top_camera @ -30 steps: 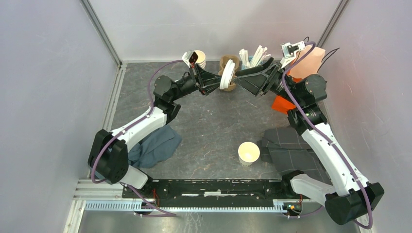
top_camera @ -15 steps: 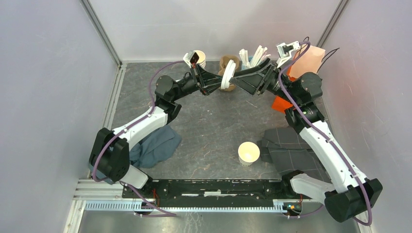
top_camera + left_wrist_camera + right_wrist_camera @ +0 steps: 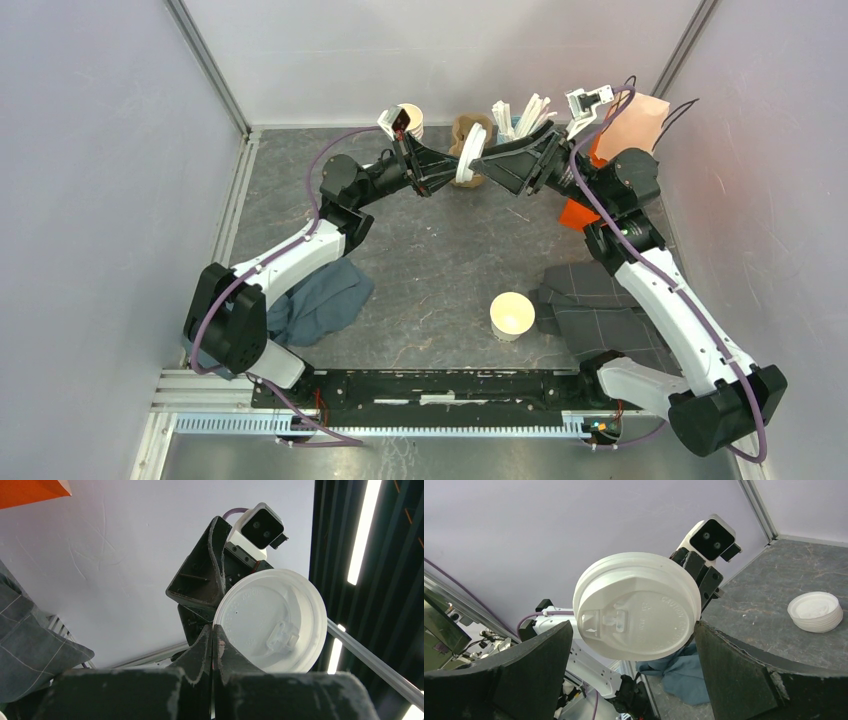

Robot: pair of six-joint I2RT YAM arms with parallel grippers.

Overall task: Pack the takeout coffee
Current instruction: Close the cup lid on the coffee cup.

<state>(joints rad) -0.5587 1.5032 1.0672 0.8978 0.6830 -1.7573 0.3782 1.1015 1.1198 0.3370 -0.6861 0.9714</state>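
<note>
early stage, nothing packed: one lid [image 3: 464,165] hangs in the air just in front of the brown carrier [image 3: 461,126]. it's pinched by its rim in the closed left tool [image 3: 212,647], with the right tool [image 3: 631,625] spread wide either side and not gripping; a cup [image 3: 512,314] sits uncapped on the bench [image 3: 440,260], well apart from the carrier toward the arm bases. only the top view shows cup and carrier, only the right wrist a lid stack [image 3: 815,611], and the left wrist shows the rim pinch.

White arms [image 3: 290,255], black joints [image 3: 228,335] (purple cables [image 3: 313,175] trailing).
</note>
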